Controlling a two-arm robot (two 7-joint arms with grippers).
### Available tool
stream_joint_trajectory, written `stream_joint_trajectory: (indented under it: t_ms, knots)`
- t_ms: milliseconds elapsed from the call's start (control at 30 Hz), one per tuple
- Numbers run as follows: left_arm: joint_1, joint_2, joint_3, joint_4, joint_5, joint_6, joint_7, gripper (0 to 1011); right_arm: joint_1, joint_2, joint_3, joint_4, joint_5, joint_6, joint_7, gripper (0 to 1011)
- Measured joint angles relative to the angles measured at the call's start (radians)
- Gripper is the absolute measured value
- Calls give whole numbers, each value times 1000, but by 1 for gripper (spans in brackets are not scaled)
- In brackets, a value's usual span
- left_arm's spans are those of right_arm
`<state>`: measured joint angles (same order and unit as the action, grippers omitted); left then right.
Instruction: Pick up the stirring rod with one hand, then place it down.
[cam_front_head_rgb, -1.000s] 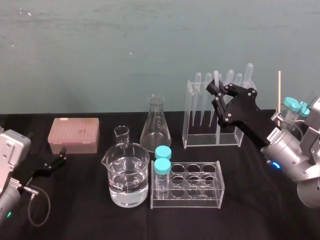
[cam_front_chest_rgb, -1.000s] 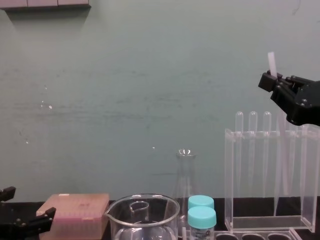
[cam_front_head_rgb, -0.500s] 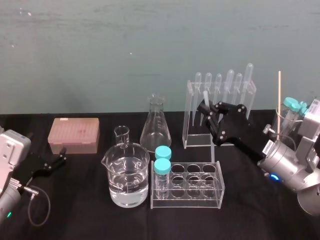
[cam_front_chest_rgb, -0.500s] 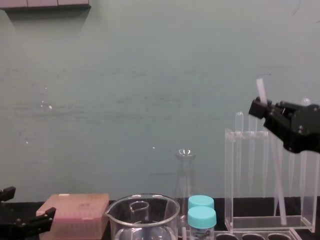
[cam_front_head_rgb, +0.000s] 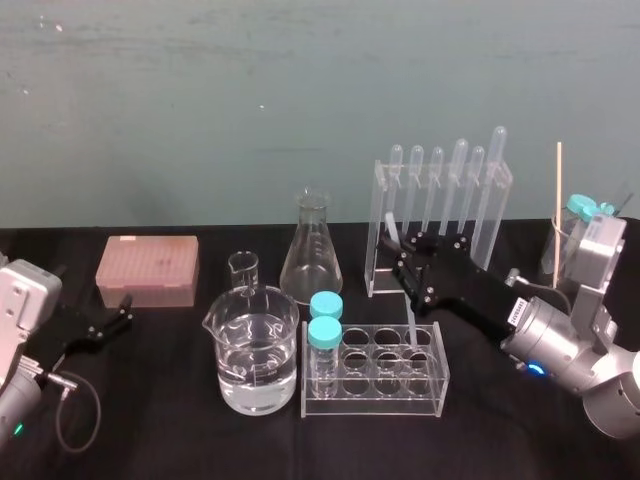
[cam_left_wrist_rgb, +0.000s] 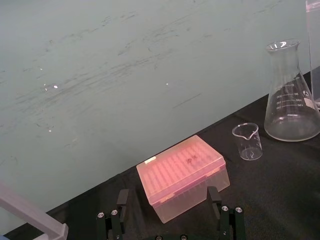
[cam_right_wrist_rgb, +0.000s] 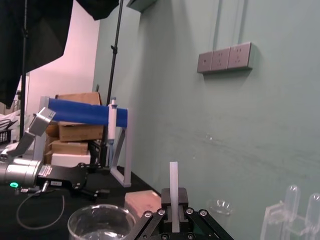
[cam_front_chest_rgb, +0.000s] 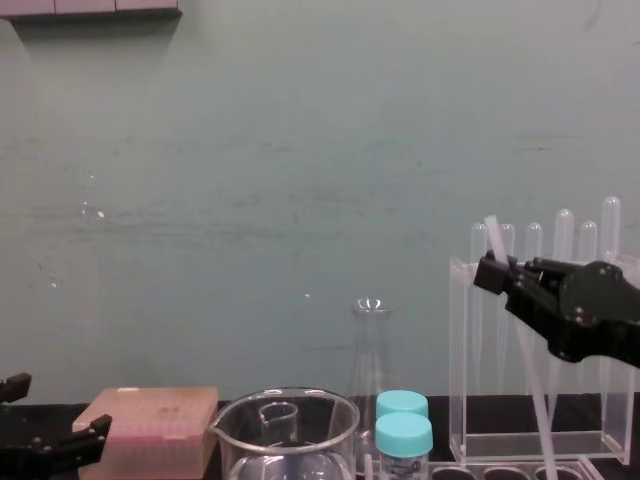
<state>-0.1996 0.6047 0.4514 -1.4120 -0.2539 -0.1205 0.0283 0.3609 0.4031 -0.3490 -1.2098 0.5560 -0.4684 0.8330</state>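
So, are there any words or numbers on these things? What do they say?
Nothing here can be read clearly.
Flask: printed scale marks and numbers, too small to read.
Pink box: a dark scribble and a white sticker on the lid, too blurred to read.
White label on the arm behind the right claw, which grips the stirring rod: too small to read.

right tool (cam_front_head_rgb: 404, 263) lowered the stirring rod (cam_front_head_rgb: 410, 322) toward the tube rack (cam_front_head_rgb: 372, 402).
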Motion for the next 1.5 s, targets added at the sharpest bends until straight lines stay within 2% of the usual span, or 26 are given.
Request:
stream_joint_trajectory:
  t_ms: [667, 1333, 1400, 1500]
  knots:
    - [0, 0, 0, 0, 0, 0, 0, 1000, 40, 2, -49, 93, -32, 36, 12, 67]
    - [0, 0, 0, 0, 0, 0, 0, 1000, 40, 2, -48, 93, -34, 39, 8, 69]
    - [0, 0, 0, 0, 0, 0, 0, 1000, 40, 2, -48, 92, -34, 38, 8, 92]
    - [0, 0, 0, 0, 0, 0, 0, 1000, 39, 2, -48, 92, -34, 38, 8, 197]
